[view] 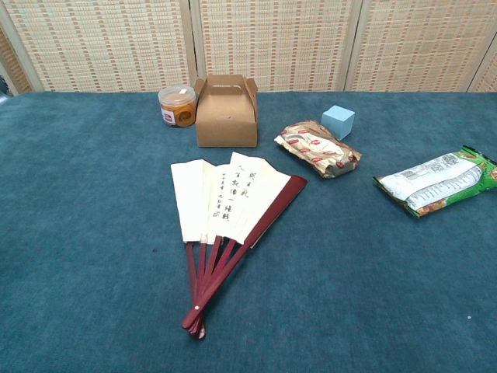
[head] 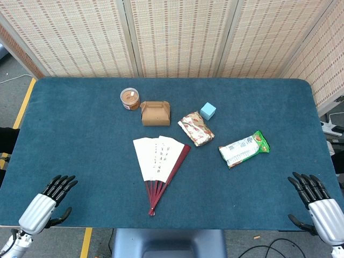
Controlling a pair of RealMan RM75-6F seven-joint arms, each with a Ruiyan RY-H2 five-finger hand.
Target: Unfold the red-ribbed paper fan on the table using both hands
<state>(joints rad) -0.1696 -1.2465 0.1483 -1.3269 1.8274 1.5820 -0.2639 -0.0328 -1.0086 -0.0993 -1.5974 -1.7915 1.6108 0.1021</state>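
**Teal tabletop with a partly spread paper fan and two idle hands**

Teal cloth covers the table (head: 80, 161) from the near edge to the woven screens (head: 172, 37) behind it. At the near left corner the left hand (head: 47, 201) rests over the table edge, fingers extended and slightly apart, holding nothing. At the near right corner the right hand (head: 316, 200) lies in the same way, fingers apart and empty. Both hands appear in the head view only and sit well apart from every object.

Between them, near the middle of the table, lies the paper fan (view: 225, 210). Its dark red ribs (view: 210, 268) gather at a pivot toward the near edge, and the cream leaf, bearing columns of black writing, is spread only part of the way. One red guard stick runs along the leaf's right edge.

Farther back and to the right lies a green and white snack packet (head: 244, 149), well apart from the fan. Beyond the fan's upper right sits a red-patterned foil packet (head: 196, 128), with a light blue cube (head: 208, 111) just behind it. Directly behind the fan stands a brown cardboard carry box (view: 226, 111), and just beside it on the left a small clear tub with an orange-brown filling (view: 178, 106).
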